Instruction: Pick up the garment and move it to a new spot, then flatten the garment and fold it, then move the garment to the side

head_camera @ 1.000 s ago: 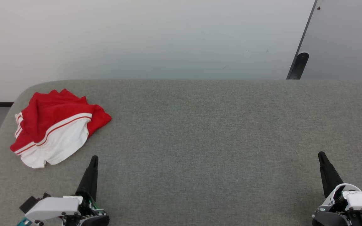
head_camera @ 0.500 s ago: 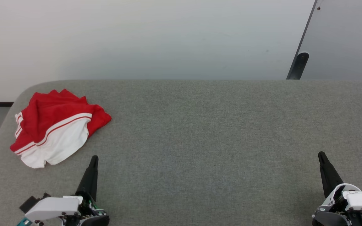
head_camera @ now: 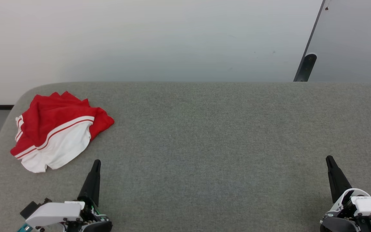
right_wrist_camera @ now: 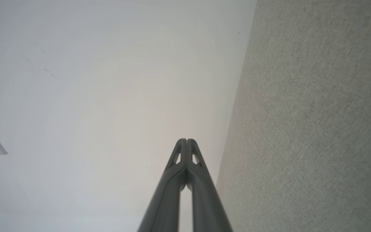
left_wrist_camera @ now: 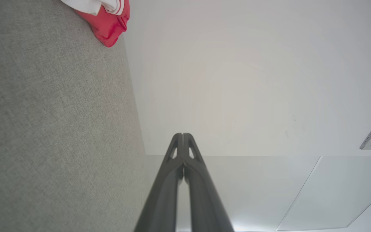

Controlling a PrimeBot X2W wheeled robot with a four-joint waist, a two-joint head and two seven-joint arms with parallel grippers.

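"The garment (head_camera: pixel 58 129), that crumpled red sleeveless jersey with white panels and striped trim: where is it, and which step are we at?"

"In the head view it lies bunched at the left of the frame, on the upper-left part of the grey fabric-covered worktop (head_camera: pixel 204 135). I judge that the first step, the pick-up, has not begun, because nothing touches it."

"And the fingers?"

"The left fingers (head_camera: pixel 92 183), long, dark and tapered, sit at lower left. They are pressed together and empty, just below and right of the jersey. The right fingers (head_camera: pixel 336 178), at lower right, are likewise closed on nothing and well apart from it."

"So what's the next move?"

"Probably the left pair must part, reach up and left, and pinch a fold of cloth. The count is one garment, two pairs of fingers and one worktop."
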